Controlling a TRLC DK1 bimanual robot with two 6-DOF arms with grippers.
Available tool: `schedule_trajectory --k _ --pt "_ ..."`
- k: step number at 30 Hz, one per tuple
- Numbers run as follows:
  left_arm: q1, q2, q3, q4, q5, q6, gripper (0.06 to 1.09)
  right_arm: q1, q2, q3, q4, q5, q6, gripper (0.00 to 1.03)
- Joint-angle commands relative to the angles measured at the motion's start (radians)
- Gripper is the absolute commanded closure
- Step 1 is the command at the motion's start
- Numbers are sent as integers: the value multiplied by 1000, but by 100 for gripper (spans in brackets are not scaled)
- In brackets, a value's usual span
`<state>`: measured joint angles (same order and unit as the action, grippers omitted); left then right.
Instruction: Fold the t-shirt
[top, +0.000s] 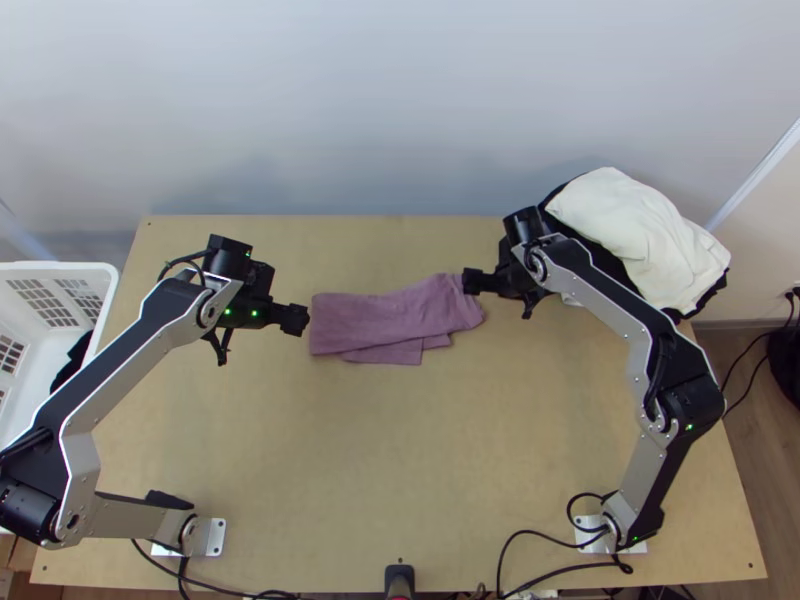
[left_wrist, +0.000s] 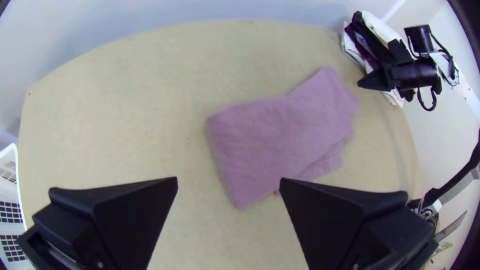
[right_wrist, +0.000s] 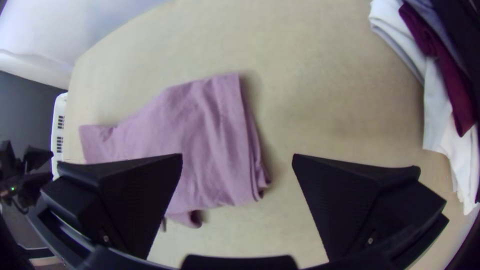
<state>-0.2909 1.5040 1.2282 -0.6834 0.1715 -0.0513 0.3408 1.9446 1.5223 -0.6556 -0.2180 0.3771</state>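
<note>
Fingers of the left gripper (top: 298, 320) lie beside the left end of the mauve t-shirt (top: 385, 318) in the top view. Fingers of the right gripper (top: 474, 281) lie at its opposite end. The garment rests mid-bench (top: 400, 450), folded into a crooked strip; a lower layer protrudes along the near side. A pile of garments (top: 640, 235) occupies the far right corner; a laundry basket (top: 75, 267) stands at left.

Left wrist view: fingers spread wide, nothing pinched. The strip's squared end lies beyond them, flat on the bench.

Right wrist view: fingers likewise spread, no fabric between the pads. The strip's other end shows stacked edges and one small loose flap.

Step in hand, as judged: lengthwise folding appears complete; the crosswise fold remains. Next move: lower one gripper onto an end, close on all layers, then carry that end over the other. Align the protruding layer first; otherwise the finished edge may be uneven.
</note>
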Motion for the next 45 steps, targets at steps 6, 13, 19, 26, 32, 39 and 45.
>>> schedule_trajectory --k 6,13,19,26,32,39,45 --pt "-4 -44 -26 -19 0 4 10 -65 68 -19 -15 -123 45 4" --pt "-10 -37 -45 -15 0 -4 10 -82 83 -27 -15 -147 45 4" --pt "-30 -33 -55 -2 -1 -22 10 -88 126 -16 -15 -212 45 4" --pt "-22 -47 -68 -2 -3 -18 10 -75 178 24 -15 -281 71 4" --pt "-17 -57 -76 -4 -3 -15 10 15 218 61 -15 -302 77 4" --pt "-5 -79 -85 -11 -4 -10 10 153 251 131 -15 -304 89 4" --pt "22 -103 -88 -25 -4 -2 10 236 266 170 -16 -304 100 4"
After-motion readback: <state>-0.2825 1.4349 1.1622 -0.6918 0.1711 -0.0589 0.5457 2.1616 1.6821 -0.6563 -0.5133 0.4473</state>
